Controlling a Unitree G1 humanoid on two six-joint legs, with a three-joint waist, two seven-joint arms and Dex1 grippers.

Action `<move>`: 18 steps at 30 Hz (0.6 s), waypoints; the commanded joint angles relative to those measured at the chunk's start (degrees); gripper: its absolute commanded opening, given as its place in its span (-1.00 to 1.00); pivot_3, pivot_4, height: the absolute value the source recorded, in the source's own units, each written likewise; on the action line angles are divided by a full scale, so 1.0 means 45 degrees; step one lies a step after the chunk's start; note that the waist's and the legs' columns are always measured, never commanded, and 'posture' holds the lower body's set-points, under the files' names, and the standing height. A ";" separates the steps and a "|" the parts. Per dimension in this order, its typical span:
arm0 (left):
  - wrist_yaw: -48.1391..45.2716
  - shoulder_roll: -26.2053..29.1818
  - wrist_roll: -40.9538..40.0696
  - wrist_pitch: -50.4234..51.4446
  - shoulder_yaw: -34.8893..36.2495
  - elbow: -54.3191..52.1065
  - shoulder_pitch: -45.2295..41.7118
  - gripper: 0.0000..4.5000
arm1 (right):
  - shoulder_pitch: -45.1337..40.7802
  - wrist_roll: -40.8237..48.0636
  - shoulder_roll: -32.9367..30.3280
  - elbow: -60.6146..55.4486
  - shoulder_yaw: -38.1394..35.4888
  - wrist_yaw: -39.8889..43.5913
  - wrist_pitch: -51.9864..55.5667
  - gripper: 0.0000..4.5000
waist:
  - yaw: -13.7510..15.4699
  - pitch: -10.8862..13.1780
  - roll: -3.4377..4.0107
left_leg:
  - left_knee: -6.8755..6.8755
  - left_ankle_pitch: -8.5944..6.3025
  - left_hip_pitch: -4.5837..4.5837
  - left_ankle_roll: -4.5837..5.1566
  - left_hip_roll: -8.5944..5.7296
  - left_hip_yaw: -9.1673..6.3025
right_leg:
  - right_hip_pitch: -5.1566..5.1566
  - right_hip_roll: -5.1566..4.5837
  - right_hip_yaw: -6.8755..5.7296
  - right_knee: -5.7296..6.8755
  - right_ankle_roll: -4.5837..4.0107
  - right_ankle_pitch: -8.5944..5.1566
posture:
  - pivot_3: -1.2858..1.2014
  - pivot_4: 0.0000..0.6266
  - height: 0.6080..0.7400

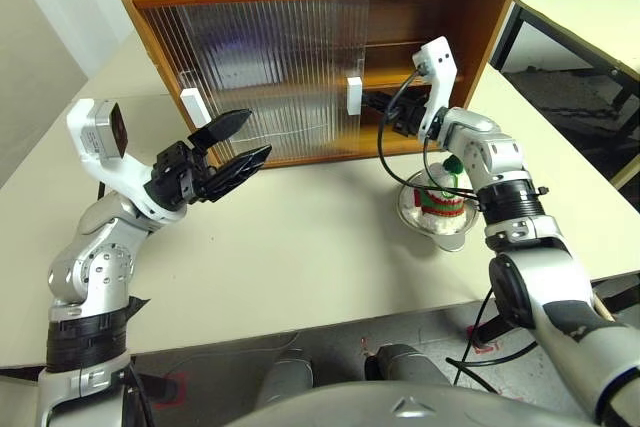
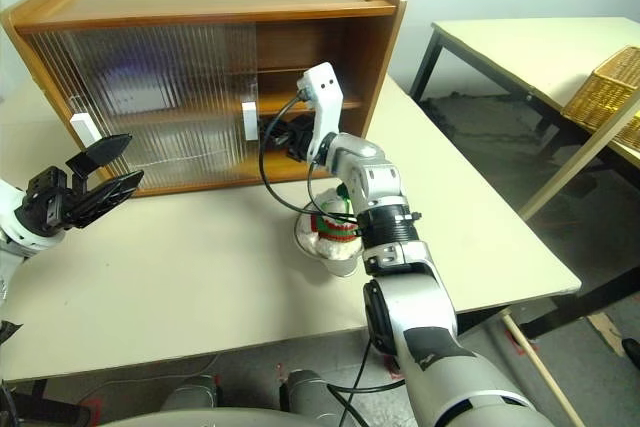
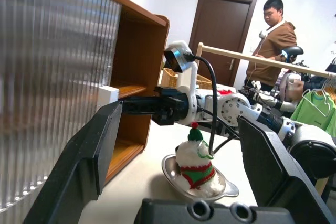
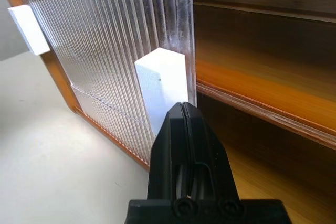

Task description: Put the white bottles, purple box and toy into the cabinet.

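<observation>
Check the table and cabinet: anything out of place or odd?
One oddity: the toy sits in a steel bowl on the table, in front of the cabinet's right part, not on a shelf. The bowl looks tilted. No spill or damage shows.

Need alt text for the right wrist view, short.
The right hand, black fingers shut, sits at the white rectangular handle of the ribbed translucent sliding door; beside it, the orange-brown wooden cabinet stands open.
</observation>
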 commanded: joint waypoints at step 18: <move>-0.0508 0.0539 0.1127 -0.0506 -0.0165 0.0212 0.0399 1.00 | -0.1043 -0.0120 0.1227 0.0548 0.0420 0.0156 -0.0302 -0.98 | -0.0204 -0.0001 -0.0002 | -0.0098 0.0004 0.0029 -0.0008 0.0176 0.0018 | -0.0054 0.0189 -0.0005 0.0019 -0.0036 0.0038 | 0.03 -0.96 1.00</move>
